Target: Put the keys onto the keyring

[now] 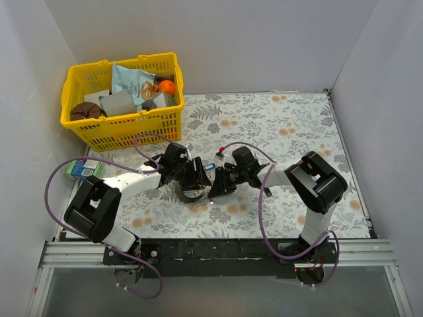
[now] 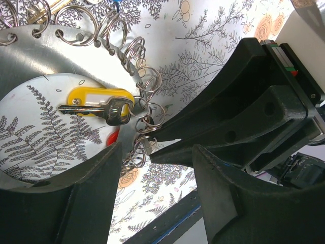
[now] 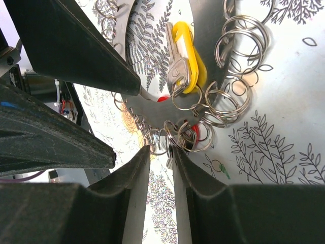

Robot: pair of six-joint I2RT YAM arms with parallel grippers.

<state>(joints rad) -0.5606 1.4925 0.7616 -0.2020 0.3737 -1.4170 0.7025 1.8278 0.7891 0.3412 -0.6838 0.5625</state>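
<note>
Both grippers crowded the keyring (image 2: pixel 30 66): left gripper (image 2: pixel 155 155) half-open, right gripper (image 3: pixel 160 155) barely parted. Your retreat could've snagged a loop (image 3: pixel 223 96) and dragged it.

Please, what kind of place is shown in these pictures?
Probably a robot test booth: plain white walls enclose a floral-covered table, two robot arms are bolted at its edge, a yellow basket holds props.

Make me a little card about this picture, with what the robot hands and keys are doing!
Keyring: flat on the flowery table
Yellow key: lies over keyring's middle
Red key: partly hidden among small rings
Left gripper: open, at keyring's edge
Right gripper: narrow gap, tips at the rings
Basket: yellow, back left, holding things
</note>
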